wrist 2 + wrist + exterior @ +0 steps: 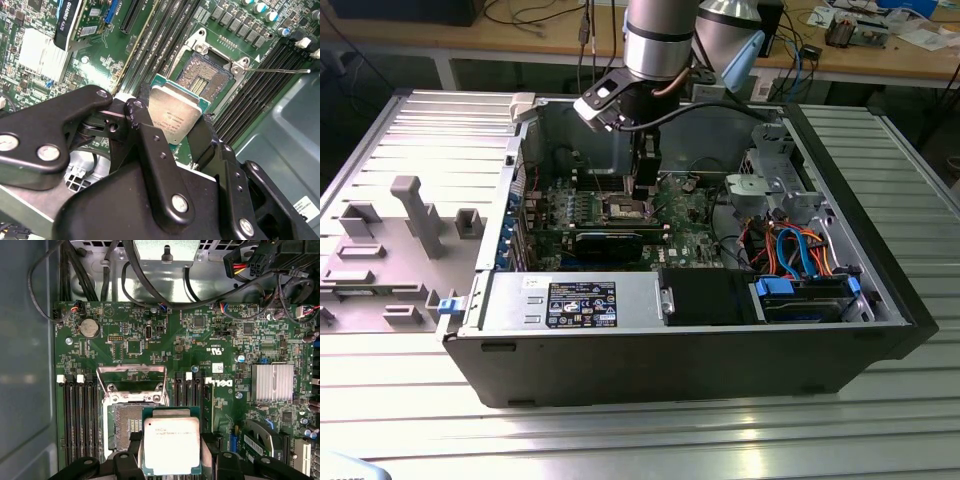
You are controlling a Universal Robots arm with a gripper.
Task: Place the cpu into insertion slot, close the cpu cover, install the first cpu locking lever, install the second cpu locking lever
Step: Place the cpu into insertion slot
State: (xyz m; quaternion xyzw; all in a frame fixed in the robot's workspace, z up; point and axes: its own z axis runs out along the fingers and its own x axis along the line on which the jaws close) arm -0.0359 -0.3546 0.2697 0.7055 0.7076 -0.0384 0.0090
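fingers (150, 140) clamped on the cpu (171, 445) edges, chip flat; insertion slot (124, 427) just beside and below, cpu cover (131, 376) raised.

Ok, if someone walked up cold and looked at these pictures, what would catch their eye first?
First the cpu, a silvery square pinched in the black gripper and poised close to the bare insertion slot of the green motherboard, not seated in it. At the slot's edge, the cpu cover stands flipped open. In the exterior view, the opened computer case lies on a ribbed metal table.
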